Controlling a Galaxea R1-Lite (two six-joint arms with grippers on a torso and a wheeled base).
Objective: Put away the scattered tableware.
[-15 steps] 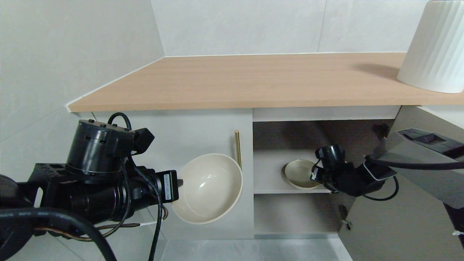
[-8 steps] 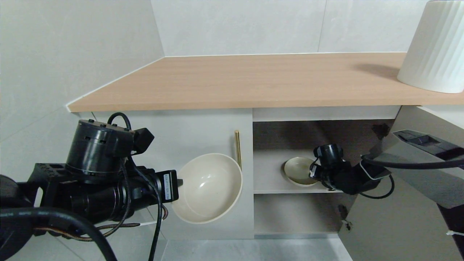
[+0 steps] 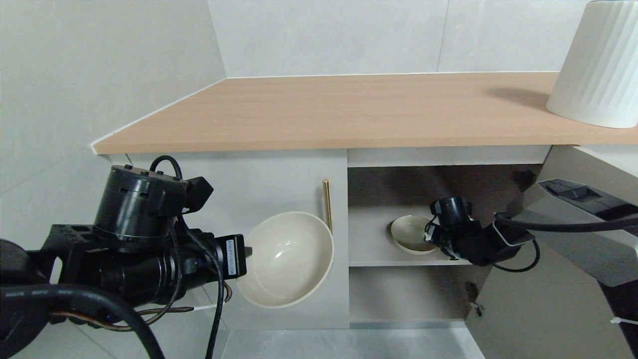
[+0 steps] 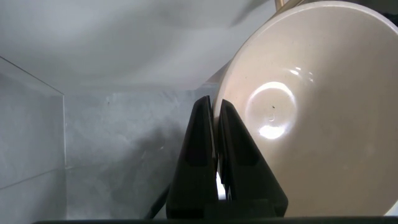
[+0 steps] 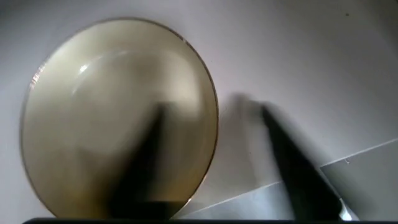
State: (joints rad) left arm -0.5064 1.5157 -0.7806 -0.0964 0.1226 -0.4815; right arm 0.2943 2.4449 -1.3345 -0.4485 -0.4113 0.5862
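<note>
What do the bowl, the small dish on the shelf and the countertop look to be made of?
Bowl: glazed ceramic, perhaps melamine; cream, glossy highlights. Dish: likely ceramic too, pale and shiny. Countertop: wood or wood-look laminate, matte, grain lines visible.

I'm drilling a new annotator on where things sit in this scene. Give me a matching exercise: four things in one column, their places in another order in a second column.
Things
1. large bowl
2. small dish
3. ribbed white vessel
4. brass handle

Places
A. standing on the countertop, far right
B. lying on the cabinet shelf in the open compartment
C. fixed upright to the closed door
D. pinched at its rim by the left gripper, in front of the closed door

Pairs: 1-D, 2-B, 3-A, 4-C
</note>
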